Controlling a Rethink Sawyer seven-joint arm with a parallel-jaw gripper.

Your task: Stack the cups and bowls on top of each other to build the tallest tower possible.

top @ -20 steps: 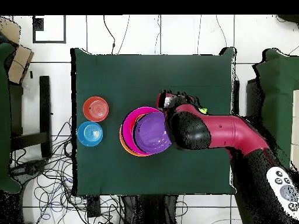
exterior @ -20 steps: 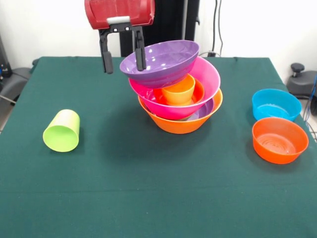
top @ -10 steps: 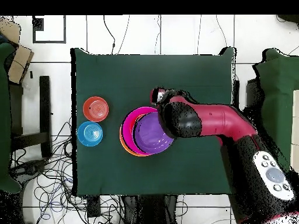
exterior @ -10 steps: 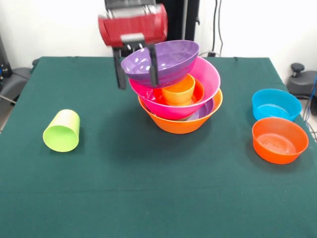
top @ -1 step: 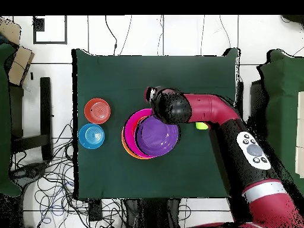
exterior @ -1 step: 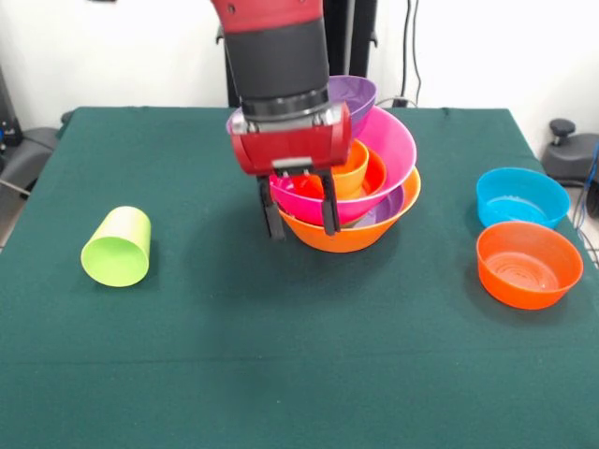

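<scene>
On a dark green cloth-covered table [exterior @ -1 step: 234,374], w/ white wall behind and a white tiled floor around it in the overhead view, cables strewn on the floor by the table's edge. Dark padded furniture sits at both sides of the overhead pic.

Tower [exterior @ -1 step: 360,201] stands mid-table, toward the far side in the front view: large yellow-orange bowl [exterior @ -1 step: 351,234] at the base, a purple rim showing just inside it, then the pink bowl [exterior @ -1 step: 388,154] tilted, w/ a red-orange bowl and the orange cup [exterior @ -1 step: 351,173] nested in it. Top purple bowl [top @ -1 step: 157,134] leans, mostly hidden by the arm in the front view.

Gripper [exterior @ -1 step: 299,213] hangs low, in front of the tower's left edge; fingers apart, empty, one black finger overlapping the yellow-orange bowl's rim, other just outside it. Contact w/ the bowl can't be told.

Lime green cup [exterior @ -1 step: 117,246] lies on its side, well apart at front-view left, mouth toward the camera. Blue bowl [exterior @ -1 step: 520,196] and red-orange bowl [exterior @ -1 step: 529,264] sit upright, just beside each other at right.
</scene>
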